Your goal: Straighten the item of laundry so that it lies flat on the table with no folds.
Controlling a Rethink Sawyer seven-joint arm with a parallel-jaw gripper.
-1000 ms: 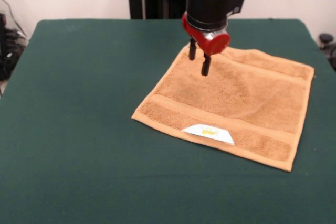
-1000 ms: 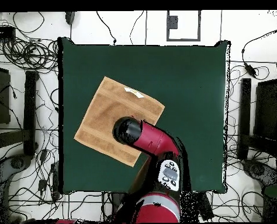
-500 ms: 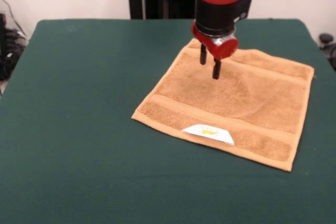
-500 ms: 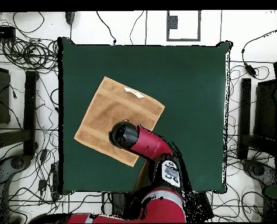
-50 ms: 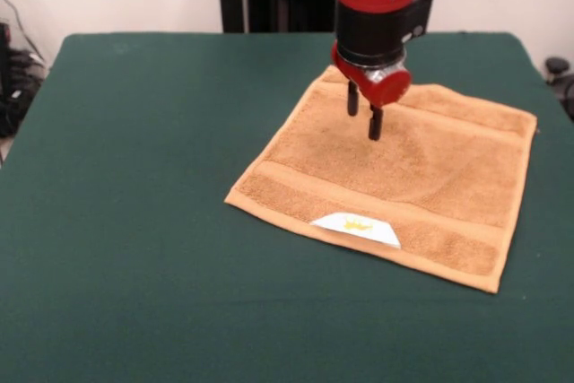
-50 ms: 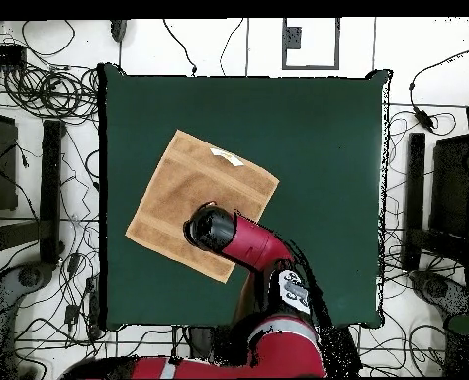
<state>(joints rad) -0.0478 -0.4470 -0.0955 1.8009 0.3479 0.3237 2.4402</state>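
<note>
Tan-orange towel (image 5: 395,175) lying spread on green table (image 5: 134,177), right of centre in front view, label (image 5: 356,227) at near edge; no fold showing, only faint ripple mid-cloth; gripper (image 5: 363,112) drifting slightly rightward over last second, hovering above far part of towel, fingers spread, pinching nothing; towel staying unmoved; task looking nearly finished.

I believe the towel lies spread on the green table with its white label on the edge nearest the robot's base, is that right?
Not quite. The towel lies spread on the table, but its label sits on the edge farthest from the robot's base, as the overhead view shows.
</note>
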